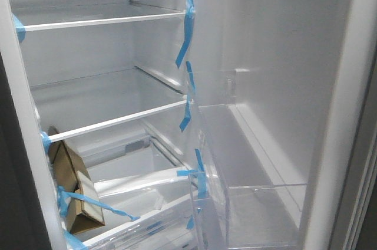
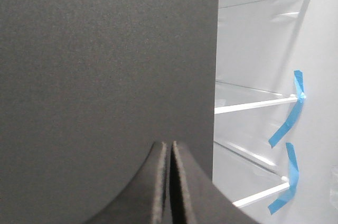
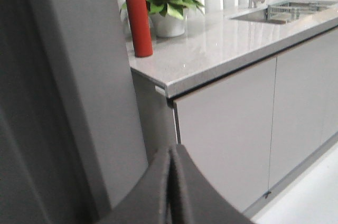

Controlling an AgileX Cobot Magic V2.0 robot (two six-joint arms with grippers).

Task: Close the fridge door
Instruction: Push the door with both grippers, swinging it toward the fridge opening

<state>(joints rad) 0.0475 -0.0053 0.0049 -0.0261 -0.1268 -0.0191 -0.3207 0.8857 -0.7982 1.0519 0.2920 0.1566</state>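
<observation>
The fridge door (image 1: 277,85) stood wide open at about 3 o'clock in the front view, white lining and clear bin (image 1: 259,203) facing in, long axis vertical. Looked like a stiff, heavy slab, so I'd push flat on the outer face near the free edge. Left gripper (image 2: 170,182) and right gripper (image 3: 173,187) were both pressed together, holding nothing.
</observation>
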